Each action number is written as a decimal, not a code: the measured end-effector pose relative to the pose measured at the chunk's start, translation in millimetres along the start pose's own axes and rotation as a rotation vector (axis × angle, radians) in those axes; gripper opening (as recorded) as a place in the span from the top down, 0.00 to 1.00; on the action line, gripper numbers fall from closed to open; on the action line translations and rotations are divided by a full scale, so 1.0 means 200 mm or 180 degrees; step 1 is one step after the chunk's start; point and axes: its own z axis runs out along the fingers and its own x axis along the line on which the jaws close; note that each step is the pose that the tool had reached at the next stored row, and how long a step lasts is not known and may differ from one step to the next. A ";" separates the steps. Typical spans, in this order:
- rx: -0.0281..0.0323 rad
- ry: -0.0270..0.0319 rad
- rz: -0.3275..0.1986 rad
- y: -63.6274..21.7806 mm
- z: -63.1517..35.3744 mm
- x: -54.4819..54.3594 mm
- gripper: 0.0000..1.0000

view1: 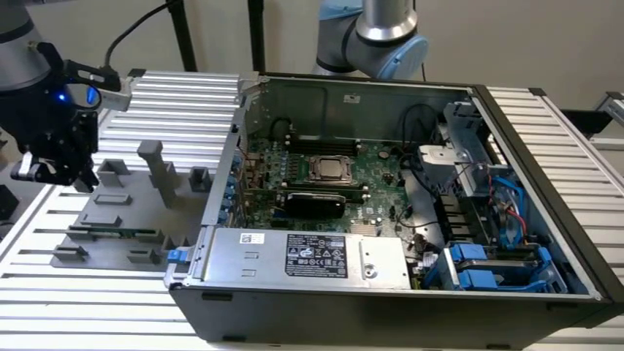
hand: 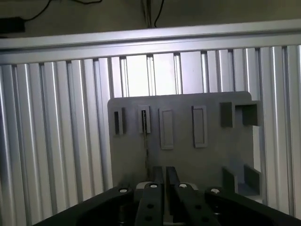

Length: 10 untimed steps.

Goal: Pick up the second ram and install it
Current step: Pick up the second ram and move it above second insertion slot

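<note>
The claw [view1: 54,175] hangs over the far corner of the grey holder plate [view1: 146,218], the corner farthest from the open computer case [view1: 546,139], and it is above the plate, not touching it. In the wrist view the claw [hand: 164,176] is clenched: its two dark fingers [hand: 157,175] lie side by side with only a thin seam between them and nothing gripped there. The second ram [view1: 112,234], a slim green stick, sits on the holder plate near the edge closest to the exterior camera, lying lengthwise between small grey blocks and well apart from the claw. The holder plate [hand: 188,160] shows a row of narrow upright slots in the wrist view, and taller grey posts [view1: 156,172] rise from the middle of the plate. The plate rests flat on the ribbed aluminium desk [view1: 185,95], just beside the case. Inside the case, on the side nearest the plate, lies the large green motherboard [view1: 375,170] with its metal processor socket [view1: 332,168].
</note>
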 end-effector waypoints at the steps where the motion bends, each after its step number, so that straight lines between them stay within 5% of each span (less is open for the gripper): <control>1: -0.0001 0.0000 -0.0003 -0.002 0.001 0.00 0.00; 10: -0.0004 0.0001 -0.0023 -0.027 0.066 0.02 0.00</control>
